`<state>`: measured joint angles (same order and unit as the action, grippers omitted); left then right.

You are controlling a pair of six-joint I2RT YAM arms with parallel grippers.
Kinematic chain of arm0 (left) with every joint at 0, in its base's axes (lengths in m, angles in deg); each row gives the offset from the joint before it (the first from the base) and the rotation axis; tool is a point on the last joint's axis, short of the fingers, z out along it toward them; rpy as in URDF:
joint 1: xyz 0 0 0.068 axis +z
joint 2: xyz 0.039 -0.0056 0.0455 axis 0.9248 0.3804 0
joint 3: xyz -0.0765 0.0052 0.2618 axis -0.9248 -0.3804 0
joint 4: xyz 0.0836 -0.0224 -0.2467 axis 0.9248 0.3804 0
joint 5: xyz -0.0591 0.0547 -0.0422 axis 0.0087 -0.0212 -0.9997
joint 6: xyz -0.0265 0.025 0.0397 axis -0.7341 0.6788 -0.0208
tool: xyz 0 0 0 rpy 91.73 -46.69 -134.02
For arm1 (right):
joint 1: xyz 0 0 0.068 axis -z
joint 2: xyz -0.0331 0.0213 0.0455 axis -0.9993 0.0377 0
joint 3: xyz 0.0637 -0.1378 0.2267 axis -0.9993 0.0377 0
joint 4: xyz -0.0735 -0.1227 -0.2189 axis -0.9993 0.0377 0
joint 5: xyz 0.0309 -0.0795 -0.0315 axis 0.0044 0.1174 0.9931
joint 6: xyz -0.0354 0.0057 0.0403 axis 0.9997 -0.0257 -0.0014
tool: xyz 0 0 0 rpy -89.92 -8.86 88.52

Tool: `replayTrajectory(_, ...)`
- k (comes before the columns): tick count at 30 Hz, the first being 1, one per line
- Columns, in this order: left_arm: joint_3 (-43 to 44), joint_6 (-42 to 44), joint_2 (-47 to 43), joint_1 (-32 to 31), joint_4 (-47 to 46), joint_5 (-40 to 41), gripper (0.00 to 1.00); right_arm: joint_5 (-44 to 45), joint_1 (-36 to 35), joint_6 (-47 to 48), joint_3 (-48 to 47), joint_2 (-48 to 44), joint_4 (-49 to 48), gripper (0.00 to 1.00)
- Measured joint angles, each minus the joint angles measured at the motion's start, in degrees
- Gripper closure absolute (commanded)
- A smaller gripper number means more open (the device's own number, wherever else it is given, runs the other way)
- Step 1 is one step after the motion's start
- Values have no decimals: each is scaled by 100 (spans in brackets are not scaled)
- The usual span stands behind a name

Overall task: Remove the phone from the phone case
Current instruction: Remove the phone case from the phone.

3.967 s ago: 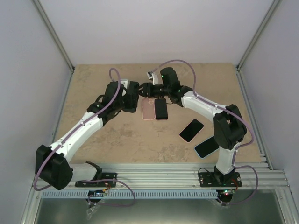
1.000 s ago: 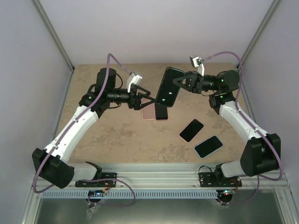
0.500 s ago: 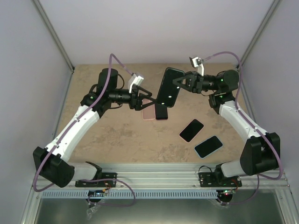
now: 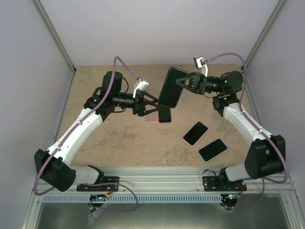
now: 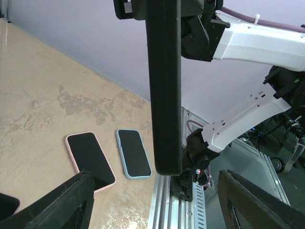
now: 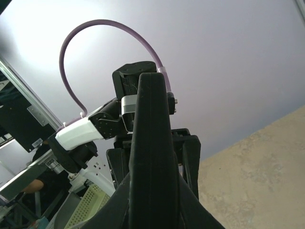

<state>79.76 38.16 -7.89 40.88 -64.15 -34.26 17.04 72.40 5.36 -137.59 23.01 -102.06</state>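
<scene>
The right gripper (image 4: pixel 180 85) is pressed onto the dark-cased rectangular phone (image 4: pixel 170 88), which is held upright in the air, well clear of the beige stone-patterned counter (image 4: pixel 119 143). In the right wrist view the dark-cased rectangular phone is seen edge-on, pinched between the two fingers. The left gripper (image 4: pixel 151 104) is spread wide and pointed at its lower end. In the left wrist view the two fingers are seen to either side below it, touching nothing.

The lift is judged done and the separation not done. No gap between handset and shell is seen, though one may be hidden by the edge-on views. A hold on the shell by the left gripper and the peeling apart are judged to remain.

A pink-rimmed flat phone (image 4: pixel 195 133) and a blue-rimmed flat phone (image 4: pixel 212 149) are laid on the counter nearer the bases.
</scene>
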Motion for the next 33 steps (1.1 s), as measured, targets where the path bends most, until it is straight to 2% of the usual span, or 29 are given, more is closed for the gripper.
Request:
replayTrajectory(7,0,-35,26,2,-15,66,34,79,0,-4,0,0,4,99)
replayTrajectory(12,-87,-293,44,81,-245,203,43,74,-2,-103,2,0,-57,99)
replayTrajectory(17,-170,-501,66,214,-494,188,45,179,44,-236,24,11,-249,99)
replayTrajectory(24,-247,-691,129,293,-595,472,45,61,9,-656,37,11,-695,99)
replayTrajectory(30,-254,-769,177,313,-693,321,34,28,-7,-772,70,11,-852,99)
replayTrajectory(33,-262,-708,168,315,-702,-11,32,26,0,-723,70,11,-809,100)
